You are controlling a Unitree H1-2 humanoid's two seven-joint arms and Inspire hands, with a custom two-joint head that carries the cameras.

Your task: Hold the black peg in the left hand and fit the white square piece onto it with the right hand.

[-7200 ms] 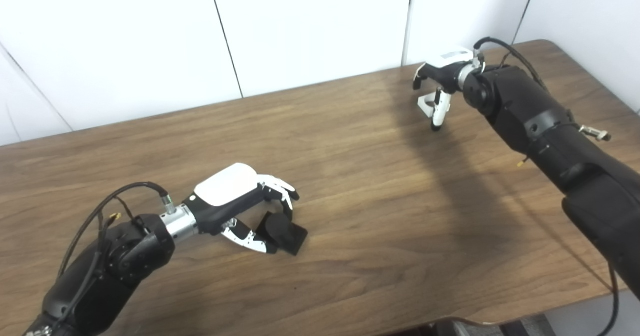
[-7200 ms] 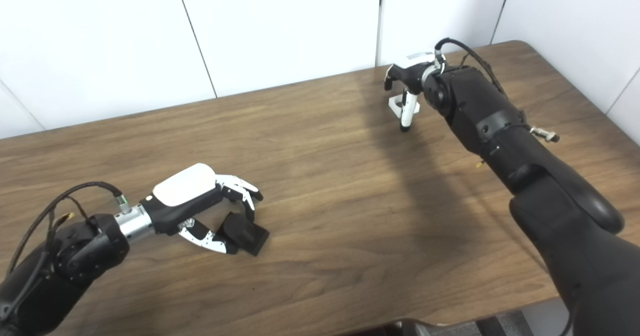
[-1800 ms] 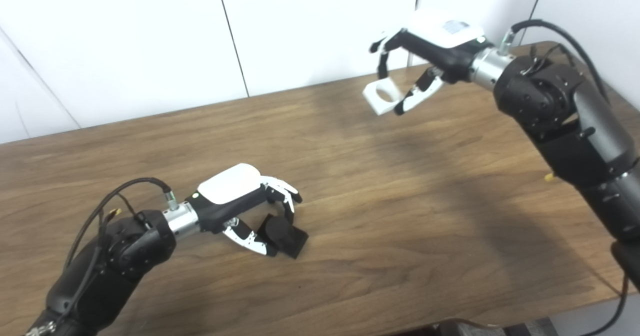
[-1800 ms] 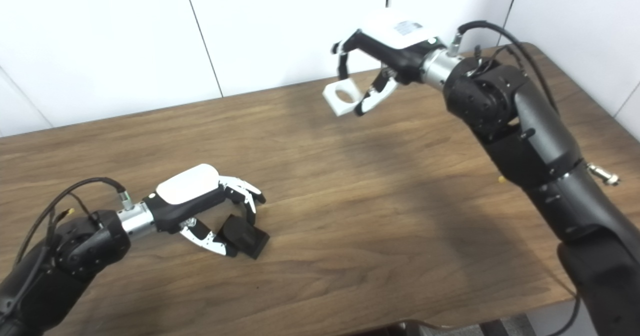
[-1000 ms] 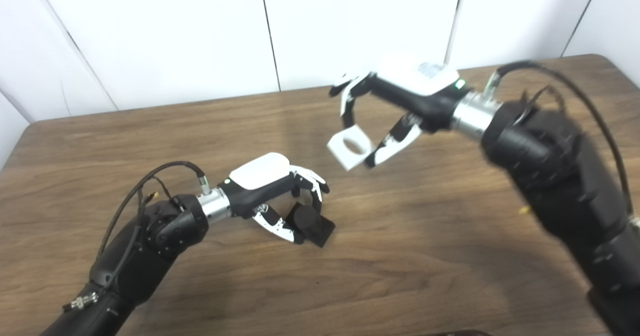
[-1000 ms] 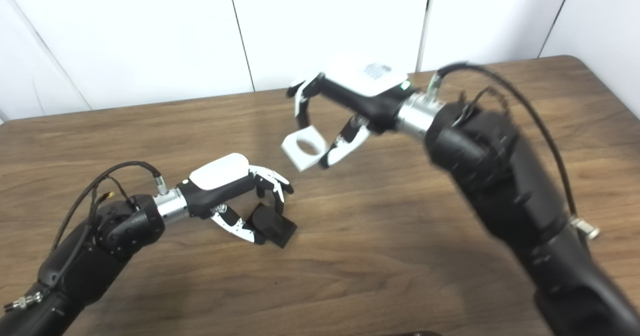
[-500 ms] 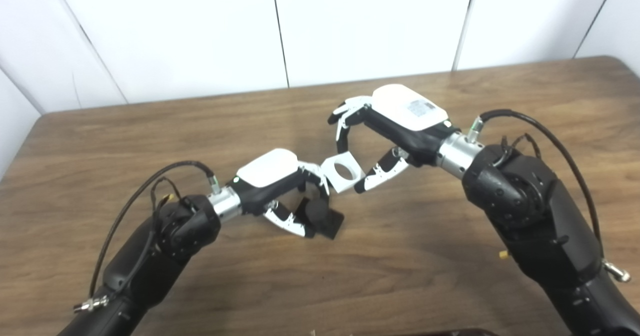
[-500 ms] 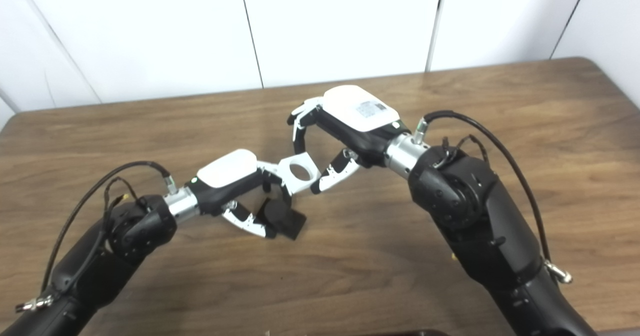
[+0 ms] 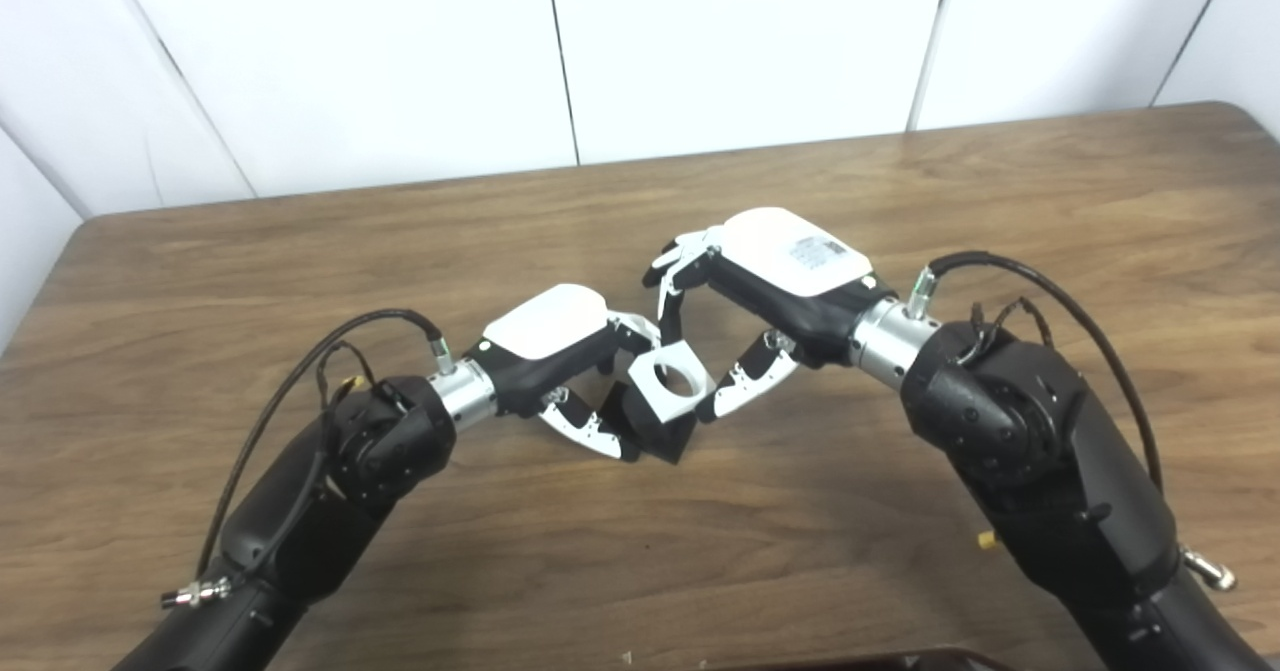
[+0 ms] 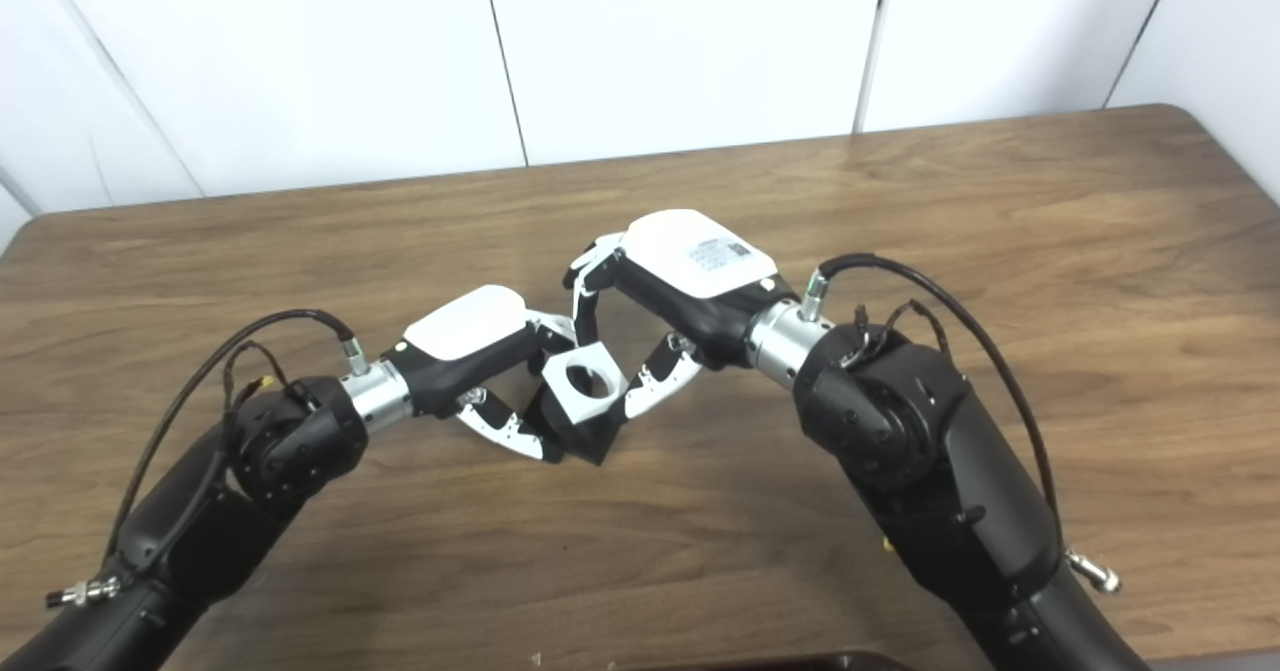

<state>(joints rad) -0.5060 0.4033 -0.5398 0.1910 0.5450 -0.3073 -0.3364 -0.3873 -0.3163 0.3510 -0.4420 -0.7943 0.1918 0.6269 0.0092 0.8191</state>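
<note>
While the black peg [image 9: 655, 433] is gripped by the left hand [image 9: 560, 351] | white square piece [image 9: 668, 383], pinched by the right hand [image 9: 770, 286], is held over it | lowering toward 6 o'clock judged needed.

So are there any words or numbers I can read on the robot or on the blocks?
Right hand: a small grey sticker sits on its white back cover, but the print is too small and blurred to read.
Left hand, white square piece, black peg and table: no words, numbers or signs show on any of them.
</note>
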